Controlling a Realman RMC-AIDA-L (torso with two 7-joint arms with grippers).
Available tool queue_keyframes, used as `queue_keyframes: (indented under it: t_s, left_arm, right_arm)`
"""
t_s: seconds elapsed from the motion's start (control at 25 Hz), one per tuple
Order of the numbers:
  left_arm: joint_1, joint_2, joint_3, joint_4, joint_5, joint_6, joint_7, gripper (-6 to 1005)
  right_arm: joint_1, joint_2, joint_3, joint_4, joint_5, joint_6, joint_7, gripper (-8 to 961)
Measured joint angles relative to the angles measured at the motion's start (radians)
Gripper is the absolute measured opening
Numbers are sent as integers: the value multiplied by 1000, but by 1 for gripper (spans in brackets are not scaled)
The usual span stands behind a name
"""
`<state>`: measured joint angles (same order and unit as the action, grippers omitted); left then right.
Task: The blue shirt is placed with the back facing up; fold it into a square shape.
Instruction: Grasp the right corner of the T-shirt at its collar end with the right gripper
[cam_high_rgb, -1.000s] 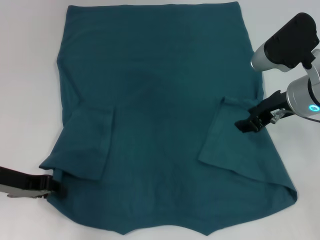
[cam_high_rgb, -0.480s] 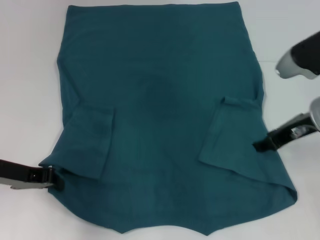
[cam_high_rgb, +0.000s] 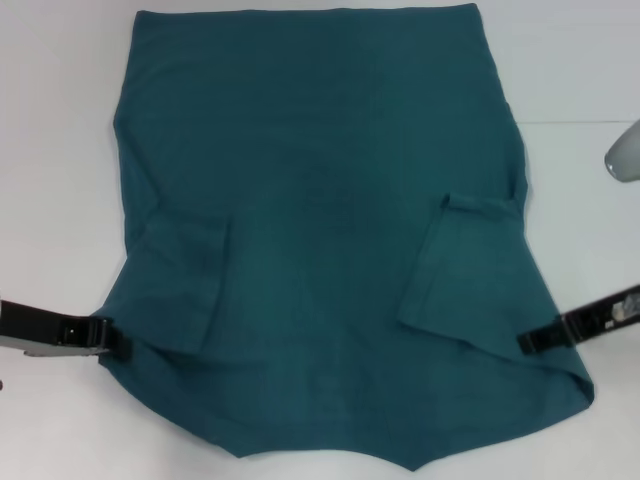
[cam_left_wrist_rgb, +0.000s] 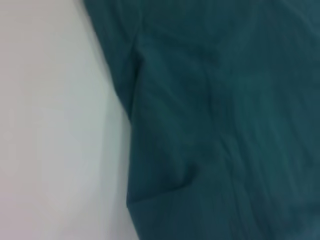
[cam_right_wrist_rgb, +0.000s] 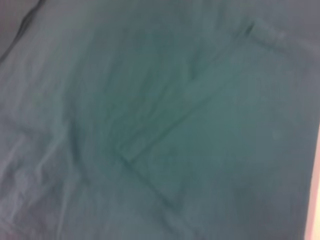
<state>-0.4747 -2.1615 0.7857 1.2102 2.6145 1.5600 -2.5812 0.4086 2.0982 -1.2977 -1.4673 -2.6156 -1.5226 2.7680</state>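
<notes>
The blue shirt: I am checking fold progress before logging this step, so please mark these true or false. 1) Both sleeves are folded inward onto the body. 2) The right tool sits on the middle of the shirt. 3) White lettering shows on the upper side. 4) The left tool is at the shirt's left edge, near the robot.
1) True: the blue shirt has both sleeves folded inward.
2) False: the right tool is at the shirt's right edge, near the robot.
3) False: the visible side is plain.
4) True: the left tool meets that edge.

The blue shirt (cam_high_rgb: 320, 230) lies flat on the table (cam_high_rgb: 60, 150).
</notes>
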Motion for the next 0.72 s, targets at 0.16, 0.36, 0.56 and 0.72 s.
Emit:
queue_keyframes:
  t_s: [0.16, 0.36, 0.56, 0.72]
  left_arm:
    - [-5, 0, 10, -5, 2, 1, 3, 22]
    - [-4, 0, 14, -6, 2, 1, 4, 22]
    - [2, 0, 14, -7, 0, -2, 4, 22]
    - [5, 0, 13, -11, 0, -3, 7, 22]
  right_arm:
    - [-19, 0, -66, 0, -43, -9, 64, 720]
    - [-27, 2, -145, -32, -130, -33, 137, 720]
    - [-29, 2, -201, -40, -196, -41, 178, 721]
    - [-35, 2, -211, -36, -204, -36, 189, 721]
